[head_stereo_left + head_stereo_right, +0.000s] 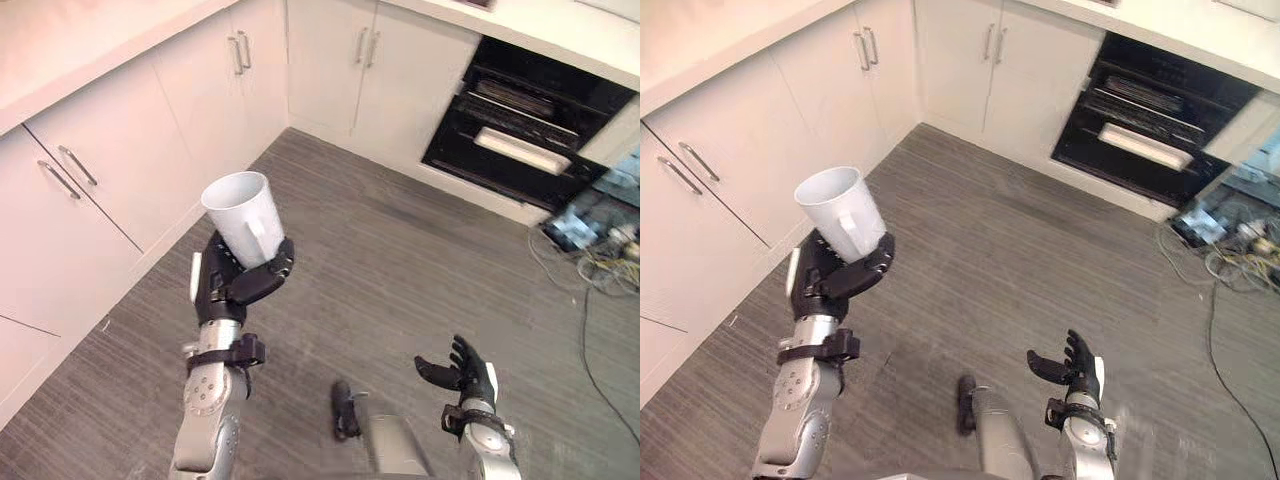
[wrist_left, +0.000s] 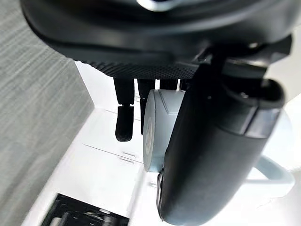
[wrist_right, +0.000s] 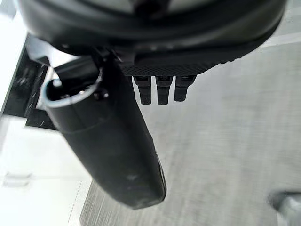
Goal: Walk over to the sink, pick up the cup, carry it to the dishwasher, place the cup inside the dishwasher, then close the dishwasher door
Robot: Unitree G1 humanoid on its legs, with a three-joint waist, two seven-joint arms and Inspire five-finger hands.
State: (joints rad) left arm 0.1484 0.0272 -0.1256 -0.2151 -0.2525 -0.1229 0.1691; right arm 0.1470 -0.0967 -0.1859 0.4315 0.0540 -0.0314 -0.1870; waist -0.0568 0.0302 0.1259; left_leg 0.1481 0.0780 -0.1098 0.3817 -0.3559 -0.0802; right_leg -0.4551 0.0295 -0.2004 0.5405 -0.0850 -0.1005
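the dishwasher (image 1: 520, 120) stands open in the run of pale cabinets (image 1: 110, 170), a dark mouth with racks showing inside and a white bar across the front of it. everything else i place from there.

well away from the dishwasher, across a stretch of grey wood-grain floor (image 1: 400, 250), the left hand (image 1: 235, 278) is raised with the cup (image 1: 240, 215) in it. the cup is white and sits mouth up, tipped a little away from the dishwasher toward the cabinets on the far side of the corner. its handle (image 1: 257, 240) faces back toward the robot. the hand's fingers (image 1: 262, 282) are wrapped round the lower part of the cup and the thumb lies across its side; in the left wrist view the thumb (image 2: 211, 160) crosses the pale wall of the cup (image 2: 157, 127), with the handle loop sticking out beside it.

the right hand (image 1: 462, 372) hangs lower over the floor, also well apart from the dishwasher, about as far from it as the cup is. its fingers are loosely spread, only slightly bent, and there is nothing in it.

a pale counter top (image 1: 90, 50) runs above the cabinets beyond the cup.
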